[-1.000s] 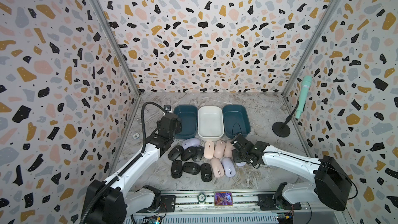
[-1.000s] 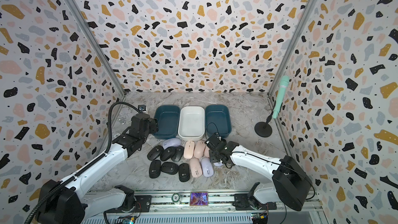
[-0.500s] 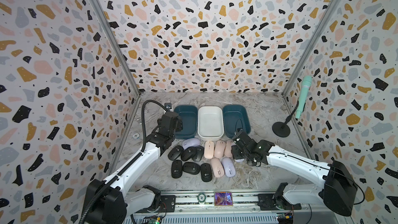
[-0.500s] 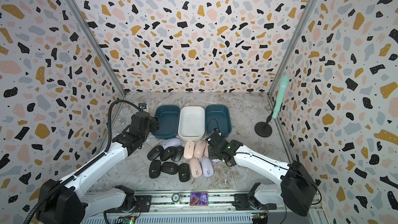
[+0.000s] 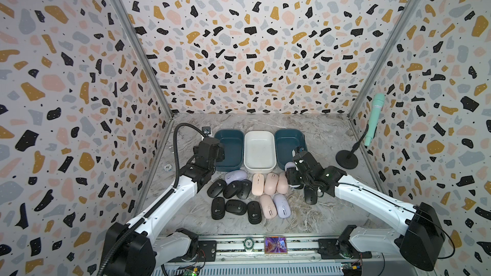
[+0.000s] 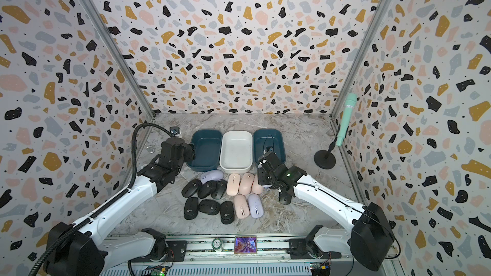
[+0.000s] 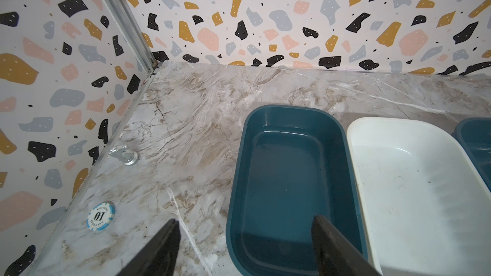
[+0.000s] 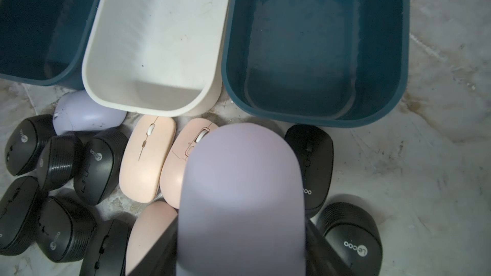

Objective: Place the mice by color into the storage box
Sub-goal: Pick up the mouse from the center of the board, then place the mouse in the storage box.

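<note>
Your right claw [image 8: 240, 224] is clamped on a lavender mouse [image 8: 240, 176], held at the 3 o'clock edge of the pile, just short of the near rim of the right teal box [image 5: 285, 139]. Your left claw [image 7: 244, 234] stands apart, gripping nothing, over the 9 o'clock rim of the left teal box [image 7: 289, 110]. White box [image 5: 259, 150] sits between the two. Other mice lie on the table [image 5: 318, 128] at 6 o'clock from the boxes: black mice [image 5: 229, 189] on the 9 o'clock side, pink mice [image 5: 271, 183] in the middle, two more lavender mice [image 5: 281, 205], two black mice [image 5: 310, 195] under your right arm.
</note>
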Robot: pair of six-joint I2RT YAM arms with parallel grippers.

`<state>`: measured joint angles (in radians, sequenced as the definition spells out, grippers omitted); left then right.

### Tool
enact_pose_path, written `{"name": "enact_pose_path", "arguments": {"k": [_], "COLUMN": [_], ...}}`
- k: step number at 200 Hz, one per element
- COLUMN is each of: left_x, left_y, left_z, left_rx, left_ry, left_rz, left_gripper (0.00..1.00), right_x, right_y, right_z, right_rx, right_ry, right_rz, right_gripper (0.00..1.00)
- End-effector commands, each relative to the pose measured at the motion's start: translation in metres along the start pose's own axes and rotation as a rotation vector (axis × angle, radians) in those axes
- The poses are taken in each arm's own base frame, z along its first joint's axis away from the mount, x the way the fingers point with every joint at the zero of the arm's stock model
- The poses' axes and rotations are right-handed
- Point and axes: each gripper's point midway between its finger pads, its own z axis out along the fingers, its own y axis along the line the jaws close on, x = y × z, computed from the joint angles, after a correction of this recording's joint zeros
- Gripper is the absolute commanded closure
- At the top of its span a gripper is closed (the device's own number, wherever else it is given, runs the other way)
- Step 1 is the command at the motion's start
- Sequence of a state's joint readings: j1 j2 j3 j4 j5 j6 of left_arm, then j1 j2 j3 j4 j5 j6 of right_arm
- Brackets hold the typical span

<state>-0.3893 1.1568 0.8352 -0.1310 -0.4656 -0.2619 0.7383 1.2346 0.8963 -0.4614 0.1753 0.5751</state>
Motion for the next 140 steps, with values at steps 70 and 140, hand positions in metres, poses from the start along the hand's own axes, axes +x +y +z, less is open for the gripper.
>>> {"name": "enact_pose_path", "arguments": {"k": [70, 140], "left_x": [-0.032, -0.055], "left_y": [0.003, 0.008], "left_z": [-0.011, -0.027], "left_rx": [-0.004, 0.004], "left_ry": [-0.136, -0.238], "left_rz": [-0.058, -0.106], "left_gripper": [0.24, 0.23], "right_x": [-0.081, -0.125], "right_y": [-0.025, -0.046], "right_z": [-0.004, 0.023], "right_rx": [-0.006, 0.021], "right_ry": [-0.173, -0.233], "right_rz": [0.003, 0.011], "right_gripper": [0.45, 0.45]}}
